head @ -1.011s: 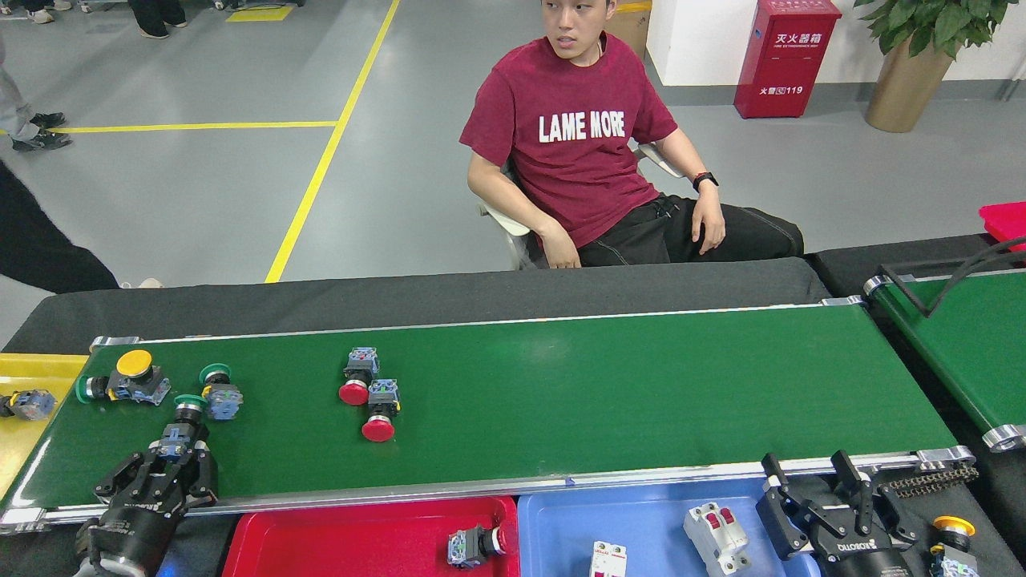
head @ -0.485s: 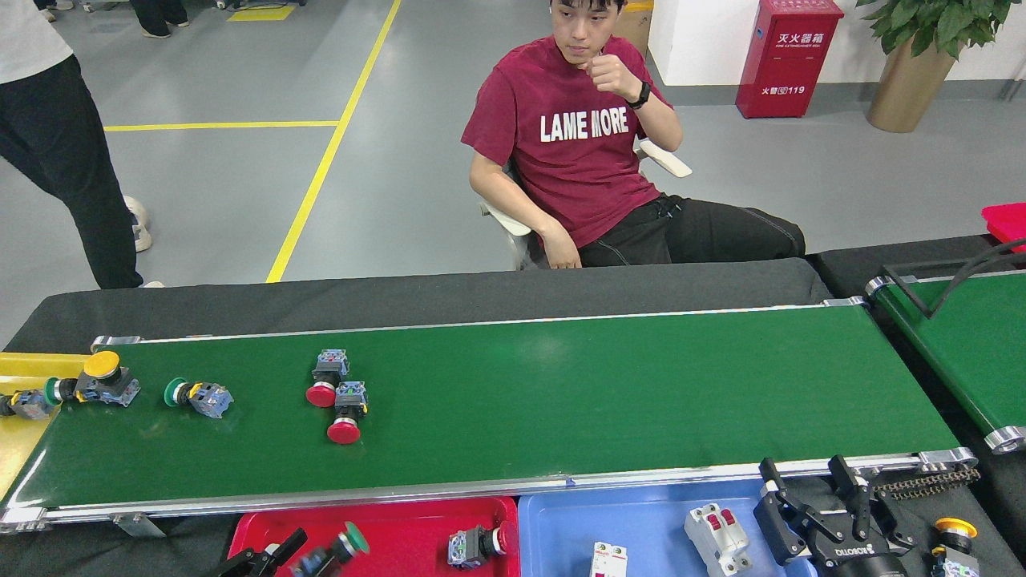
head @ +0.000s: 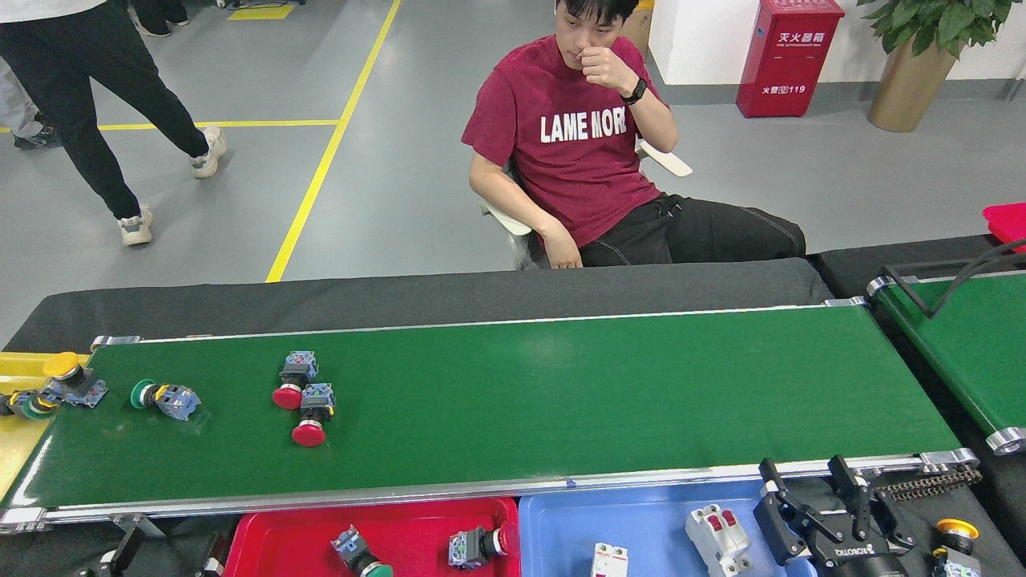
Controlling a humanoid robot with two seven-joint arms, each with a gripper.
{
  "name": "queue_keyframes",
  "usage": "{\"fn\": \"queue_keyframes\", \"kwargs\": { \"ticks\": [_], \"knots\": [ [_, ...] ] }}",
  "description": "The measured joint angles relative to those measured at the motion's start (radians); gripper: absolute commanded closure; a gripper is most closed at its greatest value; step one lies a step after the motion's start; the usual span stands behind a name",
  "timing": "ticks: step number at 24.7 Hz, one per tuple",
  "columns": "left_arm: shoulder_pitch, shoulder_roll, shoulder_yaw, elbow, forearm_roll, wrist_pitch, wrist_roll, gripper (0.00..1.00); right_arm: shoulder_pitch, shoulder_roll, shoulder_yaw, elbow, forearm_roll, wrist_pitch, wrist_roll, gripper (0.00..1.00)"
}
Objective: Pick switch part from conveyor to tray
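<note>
2 red switch parts (head: 304, 405) on conveyor (head: 561, 385), left-centre, axes near-vertical, are nearer left gripper (head: 124, 554), bottom-left, jaw state indeterminable; right gripper (head: 826, 501) is spread, empty.

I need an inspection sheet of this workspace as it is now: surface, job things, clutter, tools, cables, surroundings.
Surface: conveyor, dark-green belt, silver rails.
Job's things: two red-capped switches touching mid-left; green-capped switch and yellow-capped switch at left end; red tray holds two switches.
Clutter: blue tray with white breakers.
Tools: left tool barely visible at bottom edge, state unclear; right tool open, empty.
Cables: black cable across the narrower belt.
Surroundings: seated person; walking person; red cabinet.
</note>
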Motion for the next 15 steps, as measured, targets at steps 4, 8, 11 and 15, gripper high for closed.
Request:
{"fn": "queue_keyframes", "kwargs": {
  "ticks": [4,8,11,15],
  "knots": [
    [-0.075,0.000,-0.039,-0.003,-0.037,0.011,-0.045,0.00,0.000,0.000,0.000,0.000,0.000,0.000,0.000,0.10],
    [-0.206,0.000,-0.070,0.037,-0.088,0.017,-0.124,0.00,0.000,0.005,0.000,0.000,0.000,-0.001,0.000,0.10],
    [-0.262,0.000,-0.071,0.072,-0.123,0.029,-0.147,0.00,0.000,0.010,0.000,0.000,0.000,-0.001,0.000,0.10],
    [-0.314,0.000,-0.072,0.144,-0.161,0.035,-0.156,0.00,0.000,0.010,0.000,0.000,0.000,-0.001,0.000,0.10]
  ]
}}
